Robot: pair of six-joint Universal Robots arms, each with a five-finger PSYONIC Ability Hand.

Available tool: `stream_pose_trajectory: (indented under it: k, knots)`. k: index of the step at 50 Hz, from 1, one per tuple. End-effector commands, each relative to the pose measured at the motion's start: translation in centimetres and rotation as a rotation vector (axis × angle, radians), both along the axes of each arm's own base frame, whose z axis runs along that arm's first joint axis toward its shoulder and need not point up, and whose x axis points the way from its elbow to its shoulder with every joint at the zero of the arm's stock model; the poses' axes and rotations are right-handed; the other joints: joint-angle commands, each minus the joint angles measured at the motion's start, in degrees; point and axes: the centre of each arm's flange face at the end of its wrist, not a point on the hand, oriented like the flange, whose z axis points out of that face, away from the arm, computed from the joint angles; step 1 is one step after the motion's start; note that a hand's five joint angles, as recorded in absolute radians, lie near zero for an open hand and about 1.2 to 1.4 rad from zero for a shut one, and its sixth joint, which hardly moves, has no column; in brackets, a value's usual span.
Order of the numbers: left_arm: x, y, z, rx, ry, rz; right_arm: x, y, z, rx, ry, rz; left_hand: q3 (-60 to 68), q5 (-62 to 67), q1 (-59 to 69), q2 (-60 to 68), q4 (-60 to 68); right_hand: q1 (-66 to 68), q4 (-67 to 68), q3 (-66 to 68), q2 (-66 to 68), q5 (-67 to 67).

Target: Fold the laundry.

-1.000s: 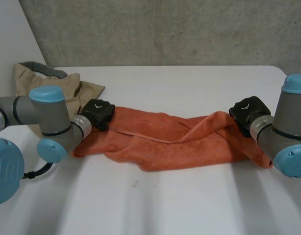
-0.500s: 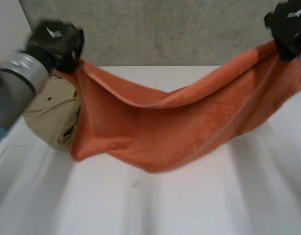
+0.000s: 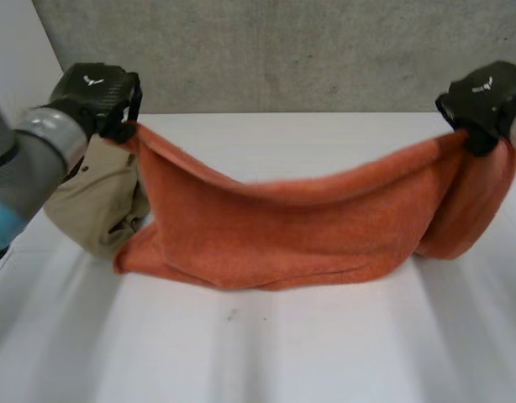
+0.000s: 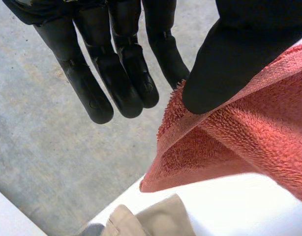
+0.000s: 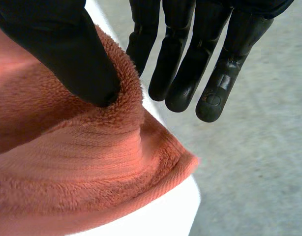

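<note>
**A:** Nearest item?

**B:** Tabletop [image 3: 266, 353], white, bare along the front.

**A:** Next?

**B:** Towel [image 3: 300, 227], orange terry. It hangs between two raised corners. The top edge sags in the middle, and the lower part rests bunched on the tabletop, about midway back.

**A:** Who holds the corners?

**B:** The left hand [image 3: 94, 92] has the towel's left corner and the right hand [image 3: 485, 96] has its right corner, both lifted above the tabletop. In each wrist view the thumb [image 4: 225, 64] is clamped down on the towel's edge, pinching the cloth, while the remaining fingers [image 5: 190, 69] stay straight and clear of it. Both hands are grasping the towel.

**A:** Further back?

**B:** Beige garment [image 3: 94, 206], heaped just beside the towel's left end and below the left hand. I cannot tell whether the two touch. Behind it all is a grey wall [image 3: 283, 50].

**A:** Step in hand?

**B:** Judged as the opening step: the towel is lifted to spread it, and no fold has been made yet.

**A:** What does the next move call for?

**B:** Probably drawing the hands apart to take up the sag. After that, lay the towel flat or carry the held edge over the lower one. Both pinches need to stay firm, and the left end should be kept off the beige garment.
</note>
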Motion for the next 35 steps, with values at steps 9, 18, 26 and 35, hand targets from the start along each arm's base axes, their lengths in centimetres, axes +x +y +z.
stream_pose_trajectory:
  k: [9,18,26,35]
  knots:
    - [-1.8,-4.6,15.7,-0.809,0.375,0.055,2.6,-7.8,9.2,-0.810,-0.571,0.038,11.68,13.85,15.95,11.33,11.17,23.93,11.61,12.27,13.11,13.58]
    - [-1.5,-4.7,7.0,-0.530,0.275,0.063,3.1,-7.1,1.7,-0.515,-0.486,0.073,11.68,13.85,15.95,11.33,11.17,23.93,11.61,12.27,13.11,13.58]
    - [0.2,-1.2,-5.4,-0.143,0.131,0.063,1.3,-1.7,-7.5,-0.019,-0.253,0.157,11.68,13.85,15.95,11.33,11.17,23.93,11.61,12.27,13.11,13.58]
    - [0.6,3.2,-11.8,0.090,0.051,-0.003,-1.6,6.1,-16.7,0.295,0.234,0.296,11.68,13.85,15.95,11.33,11.17,23.93,11.61,12.27,13.11,13.58]
